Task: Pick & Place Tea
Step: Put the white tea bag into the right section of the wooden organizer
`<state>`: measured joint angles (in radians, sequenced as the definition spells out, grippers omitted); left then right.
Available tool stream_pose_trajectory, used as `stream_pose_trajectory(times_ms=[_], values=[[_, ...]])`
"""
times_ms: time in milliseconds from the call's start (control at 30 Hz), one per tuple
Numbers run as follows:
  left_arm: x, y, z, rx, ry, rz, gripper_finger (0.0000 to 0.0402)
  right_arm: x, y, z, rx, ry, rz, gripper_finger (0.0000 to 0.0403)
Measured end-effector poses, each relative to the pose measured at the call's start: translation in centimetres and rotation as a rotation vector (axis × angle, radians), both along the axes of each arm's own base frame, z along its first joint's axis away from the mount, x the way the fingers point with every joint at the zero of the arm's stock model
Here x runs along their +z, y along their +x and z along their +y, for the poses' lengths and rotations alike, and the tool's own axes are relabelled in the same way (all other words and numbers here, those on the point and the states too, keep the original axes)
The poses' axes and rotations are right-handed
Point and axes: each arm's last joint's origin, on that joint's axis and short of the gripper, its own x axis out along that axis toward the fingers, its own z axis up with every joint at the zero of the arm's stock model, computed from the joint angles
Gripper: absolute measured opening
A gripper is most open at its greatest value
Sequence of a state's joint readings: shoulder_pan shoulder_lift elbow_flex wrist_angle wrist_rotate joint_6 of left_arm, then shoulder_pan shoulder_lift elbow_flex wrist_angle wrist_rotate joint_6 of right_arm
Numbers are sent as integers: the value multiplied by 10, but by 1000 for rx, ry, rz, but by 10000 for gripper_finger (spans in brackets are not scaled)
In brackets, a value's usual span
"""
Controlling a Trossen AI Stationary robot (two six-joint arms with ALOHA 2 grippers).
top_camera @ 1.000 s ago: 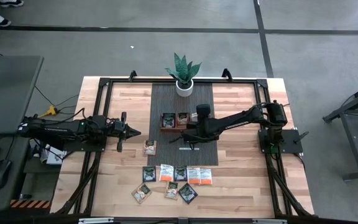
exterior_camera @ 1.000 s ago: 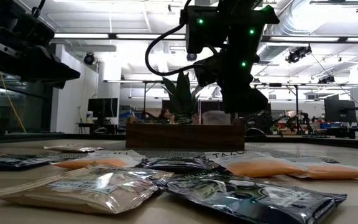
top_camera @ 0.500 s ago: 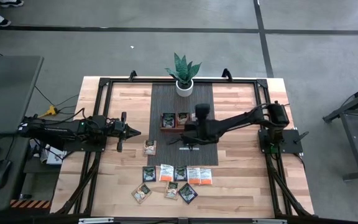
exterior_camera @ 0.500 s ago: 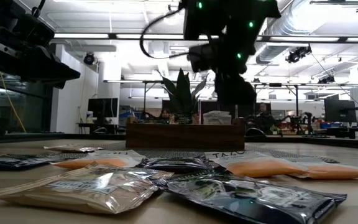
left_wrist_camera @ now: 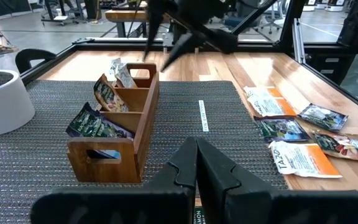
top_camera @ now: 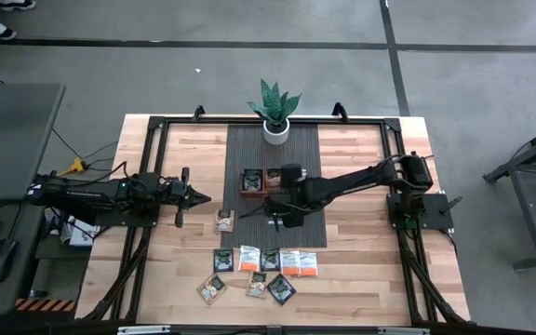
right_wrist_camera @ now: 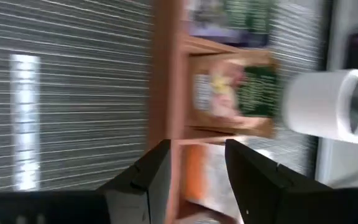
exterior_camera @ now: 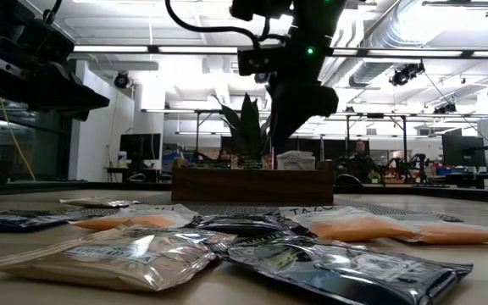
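This is a robotics lab or a workshop hall. The wooden table [top_camera: 352, 242] stands on a grey concrete floor [top_camera: 473, 84] with dark lines on it. In the low view, the room behind is large and open, with long strip lights [exterior_camera: 185, 49] and bare ventilation ducts [exterior_camera: 396, 34] under the ceiling. There are computer monitors [exterior_camera: 140, 146] on desks far behind. Beside the table, in the high view, stands a grey desk [top_camera: 7, 140] with cables [top_camera: 82, 158] running to the rig.

right gripper [top_camera: 270, 208] beside tray [top_camera: 261, 180], packets [top_camera: 259, 270] below
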<state>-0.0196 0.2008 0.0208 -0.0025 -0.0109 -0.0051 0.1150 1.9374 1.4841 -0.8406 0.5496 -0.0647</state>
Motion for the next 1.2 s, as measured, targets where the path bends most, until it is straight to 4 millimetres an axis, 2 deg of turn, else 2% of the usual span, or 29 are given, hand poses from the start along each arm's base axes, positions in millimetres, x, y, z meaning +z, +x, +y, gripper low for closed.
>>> stream_pose_trajectory(times_ms=[400, 667, 900, 1200], values=[[0, 0, 0, 0, 0, -1, 1, -6, -2, 13, 47, 304, 45, 147], [0, 0, 0, 0, 0, 0, 1, -8, -11, 39, 69, 436, 109, 147], [0, 0, 0, 0, 0, -1, 1, -8, -22, 61, -19, 571, 174, 147], [0, 0, 0, 0, 0, 0, 1, -8, -36, 95, -48, 601, 212, 150]])
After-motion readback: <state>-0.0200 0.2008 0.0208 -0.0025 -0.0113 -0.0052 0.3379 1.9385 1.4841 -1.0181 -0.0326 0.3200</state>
